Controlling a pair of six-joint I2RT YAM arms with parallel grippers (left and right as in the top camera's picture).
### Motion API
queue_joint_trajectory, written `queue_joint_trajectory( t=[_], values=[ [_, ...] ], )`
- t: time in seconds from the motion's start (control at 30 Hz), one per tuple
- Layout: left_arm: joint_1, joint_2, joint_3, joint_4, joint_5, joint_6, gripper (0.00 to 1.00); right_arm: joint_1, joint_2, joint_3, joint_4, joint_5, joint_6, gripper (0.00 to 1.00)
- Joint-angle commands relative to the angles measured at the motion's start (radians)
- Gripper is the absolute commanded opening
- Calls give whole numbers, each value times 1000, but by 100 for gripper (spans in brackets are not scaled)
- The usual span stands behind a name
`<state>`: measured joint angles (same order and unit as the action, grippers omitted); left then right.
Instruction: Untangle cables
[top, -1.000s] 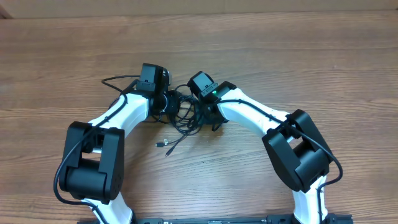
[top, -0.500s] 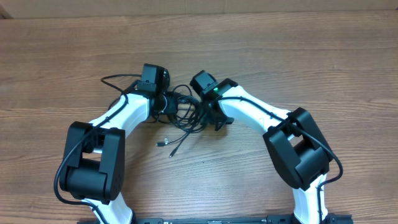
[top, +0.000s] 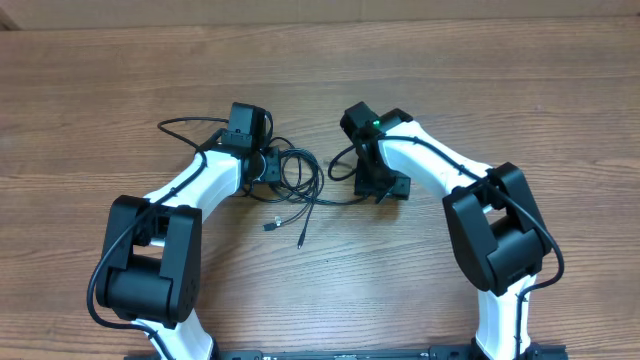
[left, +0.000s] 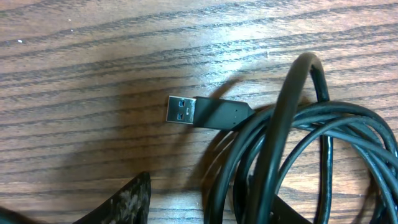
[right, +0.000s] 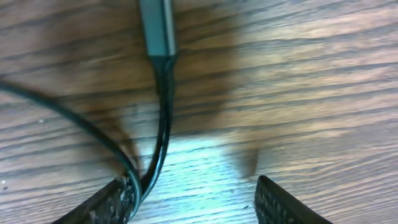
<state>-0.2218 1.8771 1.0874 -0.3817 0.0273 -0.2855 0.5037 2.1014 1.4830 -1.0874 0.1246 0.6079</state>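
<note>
The cables (top: 298, 172) lie as a black coil on the wooden table, between my two grippers. Two loose plug ends (top: 270, 226) lie nearer the front. My left gripper (top: 268, 165) sits at the coil's left edge. In the left wrist view it (left: 211, 193) is open, with several cable strands (left: 292, 155) running between its fingers, against the right one. A silver-tipped USB plug (left: 181, 111) lies just ahead of it. My right gripper (top: 385, 188) stands right of the coil. In the right wrist view it (right: 196, 186) is open, and a thin cable (right: 163, 112) with a plug body (right: 155, 28) touches its left finger (right: 115, 200).
One cable loop (top: 175, 125) reaches out to the far left, behind my left arm (top: 195, 185). The table's far edge (top: 320, 22) runs along the top of the overhead view. My right arm (top: 440, 165) arcs around on the right.
My right gripper has moved to the right, away from the coil, drawing a strand out with it. The loose plug ends have slid slightly right. My left gripper's jaws have widened.
</note>
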Motion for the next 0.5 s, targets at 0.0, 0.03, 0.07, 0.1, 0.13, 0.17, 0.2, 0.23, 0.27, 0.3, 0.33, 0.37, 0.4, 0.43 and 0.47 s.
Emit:
queue_joint_trajectory(
  t=[0.0, 0.03, 0.07, 0.1, 0.13, 0.17, 0.2, 0.23, 0.27, 0.3, 0.33, 0.37, 0.4, 0.43, 0.47],
  values=[
    [6, 12, 23, -3, -34, 13, 48, -11, 37, -18, 1, 65, 25, 62],
    [6, 12, 23, -3, -35, 13, 49, -11, 37, -18, 1, 65, 25, 61],
    [5, 12, 23, -3, -34, 13, 49, -11, 37, -18, 0, 65, 25, 62],
    [5, 12, 23, -3, -34, 13, 49, -11, 37, -18, 0, 65, 25, 61],
    [5, 12, 23, -3, -34, 13, 50, -11, 37, -18, 0, 65, 25, 62],
    [5, 12, 23, -3, -34, 13, 51, -11, 37, -18, 0, 65, 26, 62],
    [5, 12, 23, -3, -34, 13, 50, -11, 37, -18, -7, 66, 42, 62],
    [5, 12, 23, -3, -33, 13, 50, -11, 37, -18, -18, 66, 61, 62],
    [5, 12, 23, -3, -31, 14, 50, -11, 37, -18, -31, 65, 75, 62],
    [5, 12, 23, -3, -29, 17, 50, -11, 37, -18, -48, 66, 78, 62],
    [5, 12, 23, -3, -27, 17, 50, -14, 37, -18, -64, 66, 77, 62],
    [5, 12, 23, -3, -27, 17, 50, -16, 37, -18, -73, 66, 77, 63],
    [5, 12, 23, -2, -27, 17, 50, -16, 37, -18, -80, 65, 76, 65],
    [5, 12, 23, -2, -27, 17, 49, -17, 37, -17, -85, 61, 68, 67],
    [5, 12, 23, -2, -27, 17, 49, -17, 37, -17, -85, 49, 51, 68]
  ],
)
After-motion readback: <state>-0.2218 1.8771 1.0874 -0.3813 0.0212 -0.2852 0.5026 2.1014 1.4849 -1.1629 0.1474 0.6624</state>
